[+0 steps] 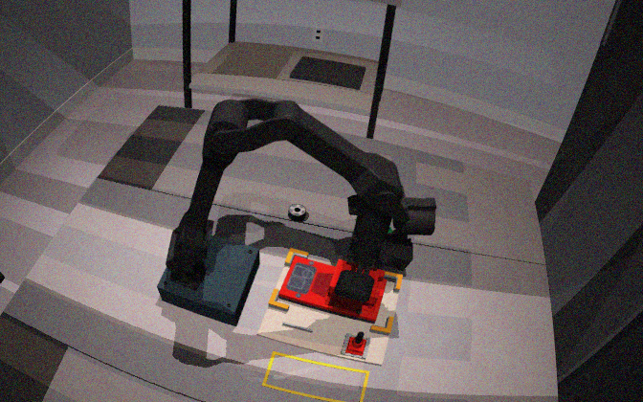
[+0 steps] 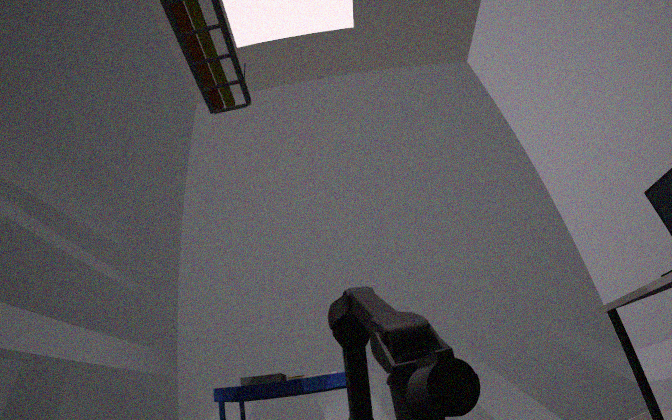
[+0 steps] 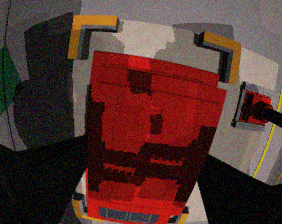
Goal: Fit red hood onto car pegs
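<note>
The red chassis (image 1: pixel 320 268) sits between orange corner brackets on the pale jig board (image 1: pixel 324 340), its grey-patterned end toward the arm's base. My gripper (image 1: pixel 355 285) (image 3: pixel 146 150) points down over the chassis's other end and is shut on the red hood (image 1: pixel 337 288) (image 3: pixel 122 117). In the wrist view the hood lies between the black fingers and fills the middle, lined up closely with the chassis. The hood is over the engine end, at or very near the deck. The engine, the pegs and the corner holes are hidden, so I cannot tell whether the pegs are in the holes.
Orange brackets (image 1: pixel 395 280) (image 3: pixel 232 57) stand at the jig's corners. A small red block with an upright black stick (image 1: pixel 359 337) (image 3: pixel 269 112) stands on the board's front edge. A yellow outlined rectangle (image 1: pixel 318 361) lies in front. A round silver part (image 1: pixel 297 211) lies behind the jig.
</note>
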{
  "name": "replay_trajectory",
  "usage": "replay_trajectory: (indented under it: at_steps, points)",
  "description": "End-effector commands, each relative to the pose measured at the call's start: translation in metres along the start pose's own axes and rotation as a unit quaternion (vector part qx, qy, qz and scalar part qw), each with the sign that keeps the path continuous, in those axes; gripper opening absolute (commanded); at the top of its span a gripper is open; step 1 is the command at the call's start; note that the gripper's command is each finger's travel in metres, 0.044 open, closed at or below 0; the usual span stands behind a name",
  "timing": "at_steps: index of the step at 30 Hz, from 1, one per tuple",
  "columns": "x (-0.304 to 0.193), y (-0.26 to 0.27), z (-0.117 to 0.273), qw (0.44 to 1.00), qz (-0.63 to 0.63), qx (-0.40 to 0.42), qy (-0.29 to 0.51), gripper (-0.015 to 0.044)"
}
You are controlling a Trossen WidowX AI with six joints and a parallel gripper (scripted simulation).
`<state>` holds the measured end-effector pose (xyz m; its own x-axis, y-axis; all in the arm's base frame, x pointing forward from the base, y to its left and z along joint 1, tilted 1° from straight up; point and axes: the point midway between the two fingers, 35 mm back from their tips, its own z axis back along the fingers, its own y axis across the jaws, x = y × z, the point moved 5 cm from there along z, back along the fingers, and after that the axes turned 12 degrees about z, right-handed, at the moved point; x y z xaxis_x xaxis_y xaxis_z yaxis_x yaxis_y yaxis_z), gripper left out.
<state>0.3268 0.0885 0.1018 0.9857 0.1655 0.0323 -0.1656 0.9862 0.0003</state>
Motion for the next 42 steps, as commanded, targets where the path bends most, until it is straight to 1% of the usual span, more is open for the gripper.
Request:
replay_trajectory:
  at_steps: [1, 25, 42]
  points:
    - [0.000, 0.000, -0.001, 1.000, -0.001, -0.001, 0.000, 0.0000]
    - [0.000, 0.000, -0.012, 1.000, -0.001, -0.001, 0.000, 0.0000]
    - [0.000, 0.000, -0.006, 1.000, -0.001, -0.001, 0.000, 0.0000]
